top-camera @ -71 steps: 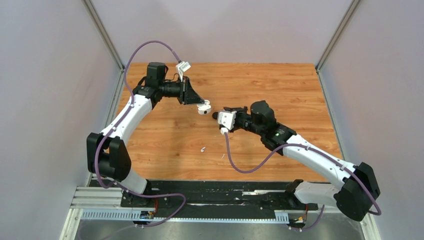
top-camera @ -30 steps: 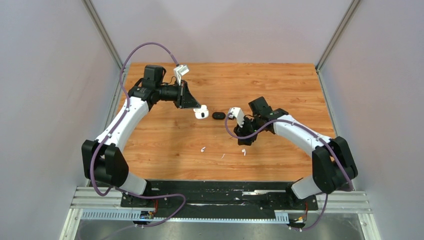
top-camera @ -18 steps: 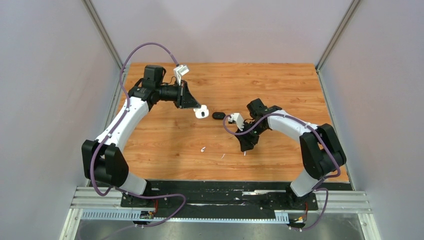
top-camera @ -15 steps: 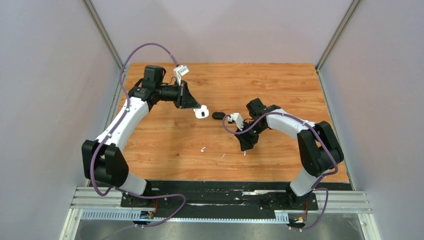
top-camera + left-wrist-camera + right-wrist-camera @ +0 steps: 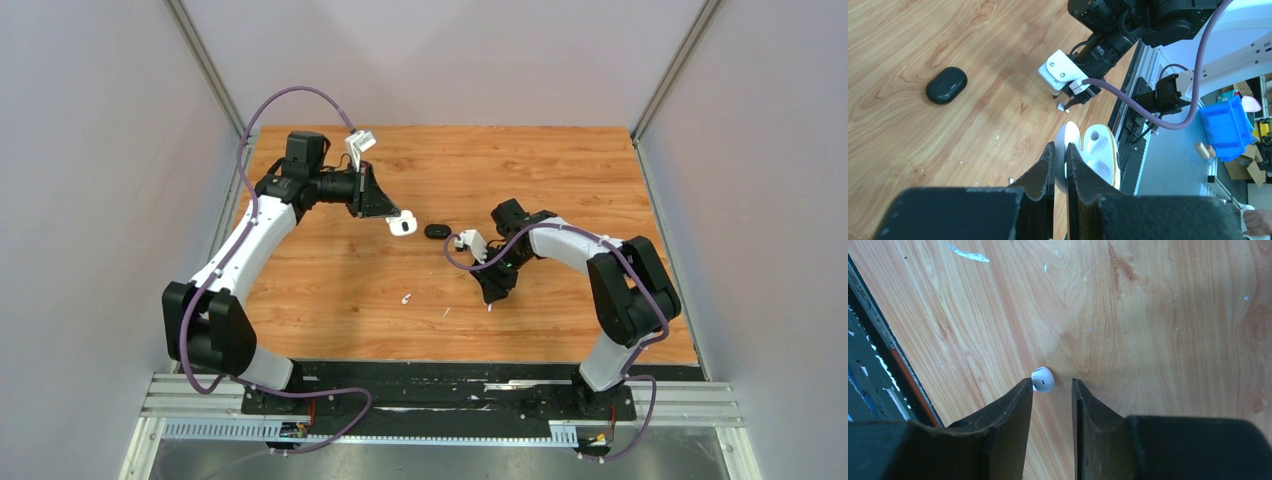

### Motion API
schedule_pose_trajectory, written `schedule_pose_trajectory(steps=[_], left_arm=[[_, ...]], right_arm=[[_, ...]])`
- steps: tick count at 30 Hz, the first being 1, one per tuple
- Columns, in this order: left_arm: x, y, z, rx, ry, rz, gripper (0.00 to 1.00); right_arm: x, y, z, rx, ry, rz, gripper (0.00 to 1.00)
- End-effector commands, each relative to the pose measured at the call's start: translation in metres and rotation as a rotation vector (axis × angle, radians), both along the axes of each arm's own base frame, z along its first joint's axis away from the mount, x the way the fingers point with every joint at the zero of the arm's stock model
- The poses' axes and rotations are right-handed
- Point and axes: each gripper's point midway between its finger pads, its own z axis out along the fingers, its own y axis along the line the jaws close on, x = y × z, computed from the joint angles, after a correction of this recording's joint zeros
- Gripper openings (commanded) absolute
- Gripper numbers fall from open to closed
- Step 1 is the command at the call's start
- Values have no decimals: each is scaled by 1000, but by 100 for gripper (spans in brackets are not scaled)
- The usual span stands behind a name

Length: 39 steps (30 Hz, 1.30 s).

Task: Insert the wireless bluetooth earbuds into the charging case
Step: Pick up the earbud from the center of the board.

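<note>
Progress: no earbud is seated yet. Both earbuds lie on the worktop [image 5: 560,170] and the case [image 5: 1099,152] is held open in the air, so, judged from these views, both insertions remain. The step in hand appears to be the pickup of the first earbud.

Locations, taken from the black pod [image 5: 436,231] lying on the worktop:
- The case hangs just to the left of the pod, clear of the worktop.
- The first earbud [image 5: 1043,379] lies nearer the arm bases than the pod and to its right.
- The second earbud [image 5: 406,297] lies nearer the bases and slightly to the pod's left, well apart from the first.

Left arm: it reaches out from its base with the wrist turned towards the pod. The left gripper [image 5: 1059,150] is clamped on the case with almost no gap between its fingers.

Right arm: the elbow is folded back and the wrist points steeply down at the worktop, to the near right of the pod. The right gripper [image 5: 1050,383] is parted by a narrow gap and holds nothing. Its fingers stand either side of the first earbud, one touching or nearly touching it and the other a little apart. Closing has not yet taken place
</note>
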Motion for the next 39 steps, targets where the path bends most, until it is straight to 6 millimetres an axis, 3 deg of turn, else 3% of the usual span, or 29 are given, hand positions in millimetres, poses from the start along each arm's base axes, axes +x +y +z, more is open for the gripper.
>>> schedule_pose_trajectory(steps=[1, 14, 20, 23, 27, 32, 37, 39], left_arm=[[-3, 2, 17, -23, -62, 1, 0], [-1, 3, 15, -24, -59, 7, 0], [-1, 3, 13, -23, -53, 10, 0], [0, 3, 12, -22, -53, 10, 0], [3, 3, 10, -21, -48, 14, 0], [8, 0, 8, -20, -35, 18, 0], [6, -13, 3, -24, -13, -12, 0], [4, -21, 2, -31, -3, -32, 0]], right_arm=[[9, 3, 2, 15, -36, 27, 33], [0, 4, -4, 10, -28, 65, 24], [0, 4, -2, 18, -41, 73, 8], [9, 6, 10, 27, -98, 77, 0], [36, 13, 55, 80, -310, 107, 0], [67, 30, 155, 207, -764, 201, 0], [71, 50, 238, 319, -1181, 302, 0], [64, 57, 259, 350, -1317, 347, 0]])
